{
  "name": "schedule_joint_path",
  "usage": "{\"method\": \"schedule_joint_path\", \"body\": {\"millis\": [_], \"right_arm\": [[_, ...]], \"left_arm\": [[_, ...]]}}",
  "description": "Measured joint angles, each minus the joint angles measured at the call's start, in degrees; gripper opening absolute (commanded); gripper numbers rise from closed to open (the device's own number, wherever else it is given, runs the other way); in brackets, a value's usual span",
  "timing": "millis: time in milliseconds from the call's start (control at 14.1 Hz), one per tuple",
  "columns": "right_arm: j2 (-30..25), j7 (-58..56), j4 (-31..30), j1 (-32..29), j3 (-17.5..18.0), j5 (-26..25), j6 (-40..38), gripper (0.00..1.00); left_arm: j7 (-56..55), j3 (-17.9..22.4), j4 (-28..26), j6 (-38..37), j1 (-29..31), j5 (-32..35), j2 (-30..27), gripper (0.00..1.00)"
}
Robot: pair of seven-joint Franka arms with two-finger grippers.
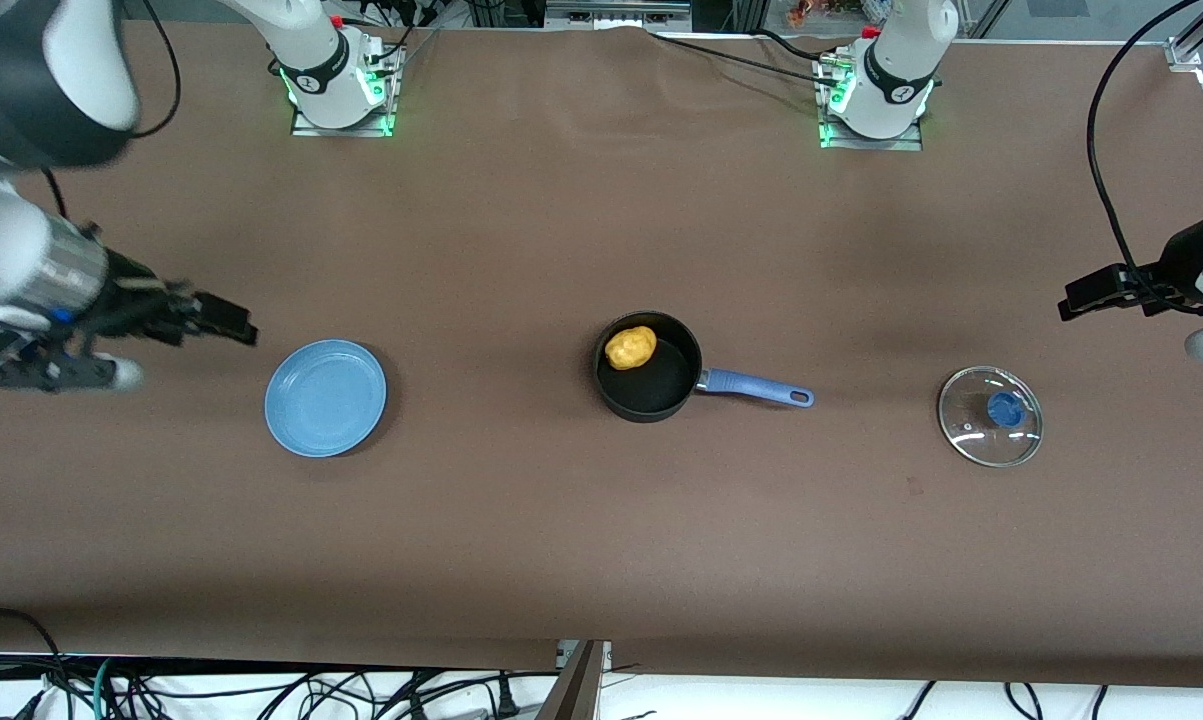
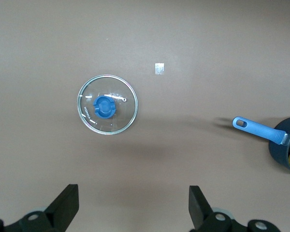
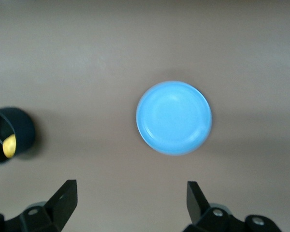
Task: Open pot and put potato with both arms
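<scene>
The black pot (image 1: 661,390) stands open at the table's middle, its blue handle (image 1: 756,388) pointing toward the left arm's end. The yellow potato (image 1: 630,347) lies inside it. The glass lid (image 1: 991,415) with its blue knob lies flat on the table at the left arm's end. My left gripper (image 1: 1083,298) is open and empty, up in the air beside the lid. My right gripper (image 1: 226,320) is open and empty, up by the plate. The left wrist view shows the lid (image 2: 107,104), the pot's edge (image 2: 282,150) and open fingers (image 2: 67,200). The right wrist view shows the pot (image 3: 19,130), the potato (image 3: 8,146) and open fingers (image 3: 66,195).
A flat light-blue plate (image 1: 326,397) lies bare toward the right arm's end, also in the right wrist view (image 3: 174,117). A small piece of tape (image 2: 159,68) lies on the brown cloth near the lid. Cables hang over the table edge nearest the front camera.
</scene>
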Motion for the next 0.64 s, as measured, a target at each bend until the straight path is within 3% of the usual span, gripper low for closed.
{"method": "schedule_joint_path", "body": {"millis": [283, 425, 638], "right_arm": [[-8.56, -0.28, -2.91, -0.58, 1.84, -7.11, -4.90, 1.00], [-9.89, -0.22, -3.75, -3.63, 6.83, -9.74, -4.99, 1.00], [-9.54, 0.00, -3.77, -4.59, 9.06, -10.67, -4.86, 1.00]], "left_arm": [[0.00, -0.01, 0.10, 0.00, 0.00, 0.00, 0.56, 1.00], [0.00, -0.01, 0.25, 0.01, 0.00, 0.00, 0.59, 1.00], [0.00, 0.00, 1.22, 0.02, 0.00, 0.00, 0.60, 1.00]]}}
